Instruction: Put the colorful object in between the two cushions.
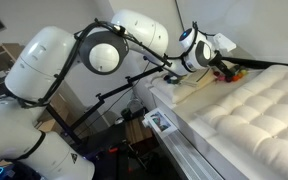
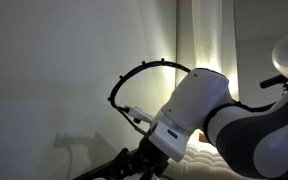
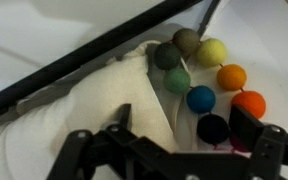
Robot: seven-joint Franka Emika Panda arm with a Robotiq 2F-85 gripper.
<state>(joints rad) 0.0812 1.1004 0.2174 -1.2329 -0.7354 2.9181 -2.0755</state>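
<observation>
Both fingers (image 3: 248, 122) stand spread wide with nothing between them, so I have no grip. They hang just above the beads (image 3: 200, 98), straddling the near end of the string. I judge that the width suits the job: the string lies curled in a loop, not in a line, and a wide mouth lets me come down over two strands at once.

In the wrist view the loop runs from dark and yellow beads at the far end, round through orange and red on the right, with green, blue and a black one on the left. Just left of it rises a fold of the smooth cushion (image 3: 79, 115), its edge almost touching the green bead. A black bar (image 3: 84, 55) slants across beyond.

In an exterior view the arm (image 1: 134, 40) reaches to the far left corner of the tufted cushion (image 1: 259, 105). Several coloured beads by the fingers are all I can see of the string there.

So the beads lie near where the cushions meet, down on the flat white surface beside them. Next I would pinch the string and carry it to the seam. Being limp, it may trail or slip out.
</observation>
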